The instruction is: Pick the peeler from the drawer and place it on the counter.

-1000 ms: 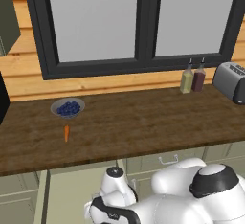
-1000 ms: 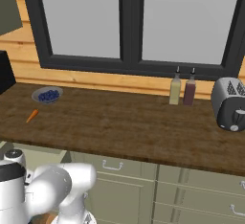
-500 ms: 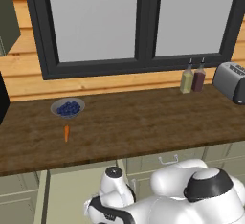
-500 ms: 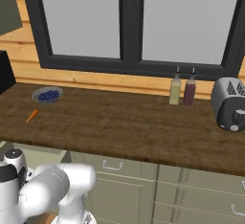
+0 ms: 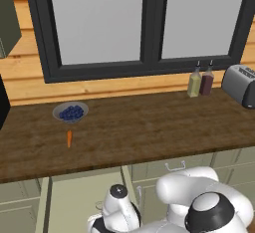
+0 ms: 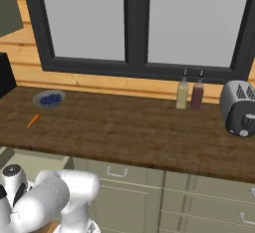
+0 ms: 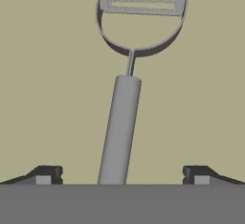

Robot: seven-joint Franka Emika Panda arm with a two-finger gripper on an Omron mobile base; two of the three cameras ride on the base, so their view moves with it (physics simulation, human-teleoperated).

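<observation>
Gripper [image 7: 122, 176] spread wide and empty, straddling the slim grey metal peeler [image 7: 125, 108] flat on the sage-green drawer floor [image 7: 48, 84], evidently aligned for grasping its handle.

White arm [image 6: 47, 199] rises at lower left, folded low, wrist dipping below the counter [image 6: 129, 135] front edge toward the bottom left corner; dark brown wood-grain slab runs across, above and beyond the arm; small bowl of blue berries [image 6: 49, 99] far back-left of the arm; orange carrot [image 6: 33, 120] just in front of the bowl, apart from it; two bottles [image 6: 190, 92] side by side at the wall, well right of the arm; grey toaster [image 6: 239, 108] further right; pale green edge beside the arm at left, possibly the drawer [image 6: 6, 154]; cabinet fronts [image 6: 164, 197] with metal handles right of the arm.
</observation>
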